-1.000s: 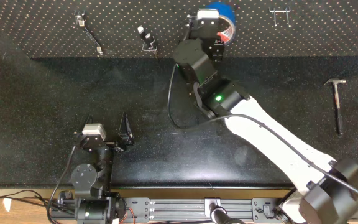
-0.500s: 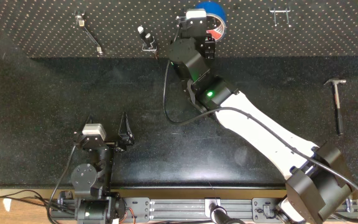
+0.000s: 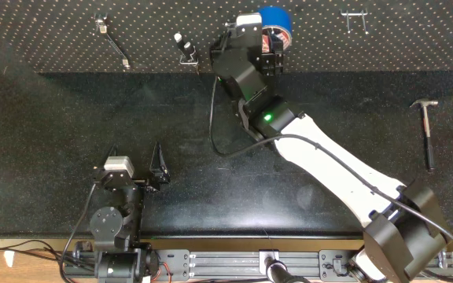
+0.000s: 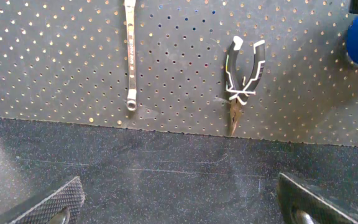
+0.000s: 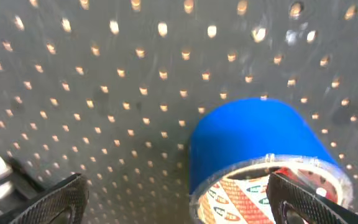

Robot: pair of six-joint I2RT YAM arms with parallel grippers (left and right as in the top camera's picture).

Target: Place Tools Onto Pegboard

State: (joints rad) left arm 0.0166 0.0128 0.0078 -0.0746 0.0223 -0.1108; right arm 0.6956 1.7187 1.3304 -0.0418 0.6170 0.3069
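Evidently, the right gripper [image 5: 178, 198] stood at the pegboard [image 5: 104, 74] with its jaws spread wide and gripping nothing. The tape [image 5: 253, 143] lay against the board, off the jaws' midline and hard by one finger, its hollow core facing out from the board; whether it hung on a peg could not be told. It was a smooth blue roll with a printed core. The left gripper [image 4: 179, 204] sat low near its base, jaws likewise open and empty, facing a slim metal wrench [image 4: 129, 56] and black-handled pliers [image 4: 241, 81], both hanging upright on the board. A hammer [image 3: 426, 137] lay on the dark matte table [image 3: 69, 118] at the far right, apart from the board, its long axis running toward it and its steel head nearest the board. In my judgement the right arm was the nearer to it, and a grasp across the handle would suit.
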